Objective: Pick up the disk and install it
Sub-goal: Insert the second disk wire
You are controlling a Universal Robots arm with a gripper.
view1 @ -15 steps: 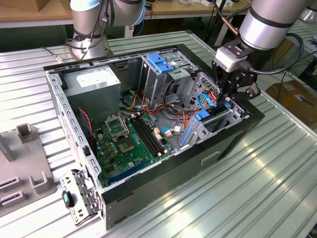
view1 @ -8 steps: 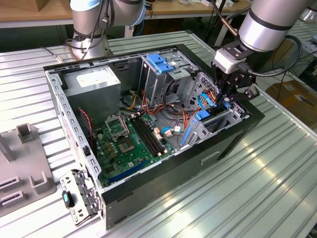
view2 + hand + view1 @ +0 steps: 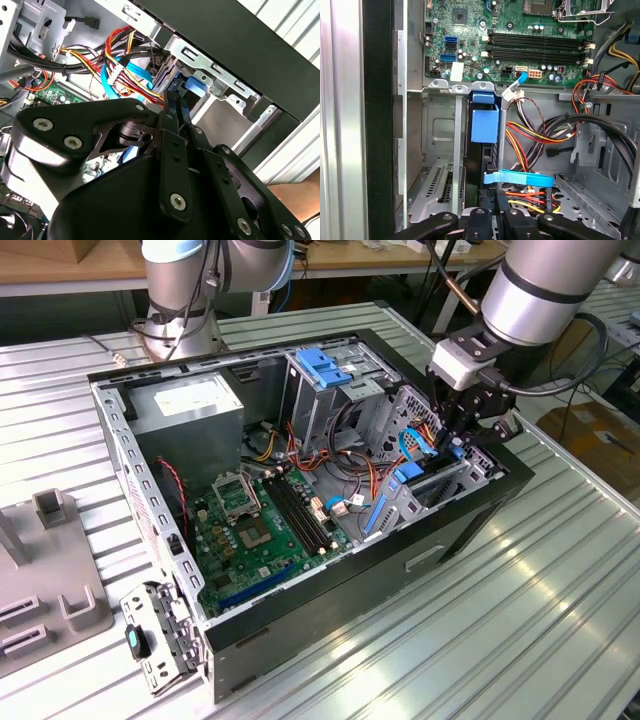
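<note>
Gripping the disk (image 3: 484,131) upright, hand (image 3: 495,201) closed.

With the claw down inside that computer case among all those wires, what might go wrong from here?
Two risks stand out. The gripper sits close to bundles of red, yellow and orange cables, so it might snag or tug one loose. The disk stands on edge in a narrow metal bay by the case wall; if it tilts, its blue carrier could jam against the bay instead of seating. How firmly the fingers hold is unclear.
</note>
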